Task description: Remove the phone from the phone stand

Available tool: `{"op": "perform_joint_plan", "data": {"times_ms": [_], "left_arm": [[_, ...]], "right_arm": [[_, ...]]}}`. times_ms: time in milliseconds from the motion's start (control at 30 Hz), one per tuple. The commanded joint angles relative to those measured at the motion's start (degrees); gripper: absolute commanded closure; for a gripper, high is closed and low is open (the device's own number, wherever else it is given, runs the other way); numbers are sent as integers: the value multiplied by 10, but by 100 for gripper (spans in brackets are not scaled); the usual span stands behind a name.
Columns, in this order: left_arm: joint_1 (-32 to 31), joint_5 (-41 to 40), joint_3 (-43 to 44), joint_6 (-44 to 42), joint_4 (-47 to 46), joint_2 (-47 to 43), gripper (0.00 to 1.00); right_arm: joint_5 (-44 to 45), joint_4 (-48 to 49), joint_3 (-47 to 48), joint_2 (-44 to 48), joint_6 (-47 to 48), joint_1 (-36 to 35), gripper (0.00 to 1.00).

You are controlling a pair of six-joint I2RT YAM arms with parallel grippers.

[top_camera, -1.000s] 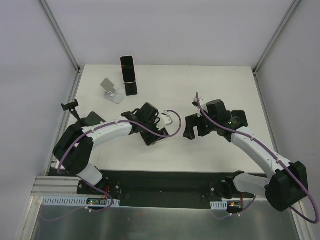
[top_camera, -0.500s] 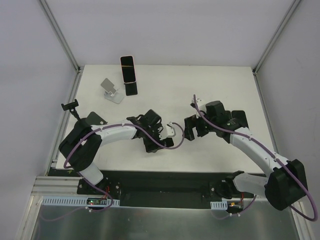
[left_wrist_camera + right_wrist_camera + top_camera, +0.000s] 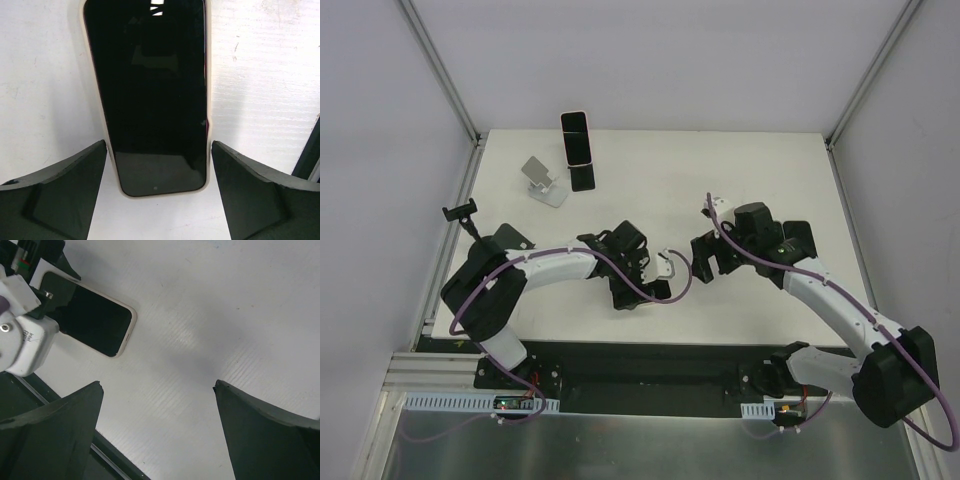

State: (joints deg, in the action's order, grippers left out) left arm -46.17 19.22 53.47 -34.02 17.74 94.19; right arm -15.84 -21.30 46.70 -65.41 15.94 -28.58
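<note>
The left tool [image 3: 158, 144] is open. Its fingers [image 3: 60, 190] sit astride the lower end of the phone [image 3: 150, 90], with a gap on each side. The phone lies flat, screen up, on the surface [image 3: 740, 180], well apart from the bare silver stand [image 3: 542, 180] and on that stand's arm-base side. The tool would do best to rise straight up so neither finger nudges the case. The right tool [image 3: 158, 384], also open, hovers farther from the stand and needs minding.
</note>
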Motion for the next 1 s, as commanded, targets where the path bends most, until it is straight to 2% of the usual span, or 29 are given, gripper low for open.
{"op": "perform_joint_plan", "data": {"times_ms": [0,33,133,267,367,467,533,600,633,733,800,967], "left_arm": [[-1,-5,12,15,5,-53,13],[1,-8,12,20,3,-73,8],[17,-14,4,40,-9,-117,2],[49,-17,-20,83,-29,-187,1],[105,-22,-51,146,-54,-272,1],[168,-60,-93,213,-83,-377,1],[199,-119,-133,245,-96,-459,1],[204,-187,-173,273,-109,-538,1],[203,-265,-187,285,-111,-563,1],[204,-369,-234,317,-114,-660,1],[204,-402,-256,324,-113,-721,1],[204,-479,-273,306,-116,-776,1]], "right_arm": [[-3,-29,44,16,59,4,4],[-11,-33,50,14,68,3,4],[-27,-52,72,2,91,3,4],[-57,-73,98,-23,132,-9,4],[-39,-92,120,-53,186,-52,4],[-10,-131,169,-108,235,-104,4],[-6,-159,201,-161,256,-137,4],[3,-200,254,-200,291,-171,4],[18,-214,273,-236,304,-183,4],[50,-262,334,-303,344,-217,4],[58,-284,368,-328,364,-234,4],[84,-304,413,-399,382,-260,4]]}}
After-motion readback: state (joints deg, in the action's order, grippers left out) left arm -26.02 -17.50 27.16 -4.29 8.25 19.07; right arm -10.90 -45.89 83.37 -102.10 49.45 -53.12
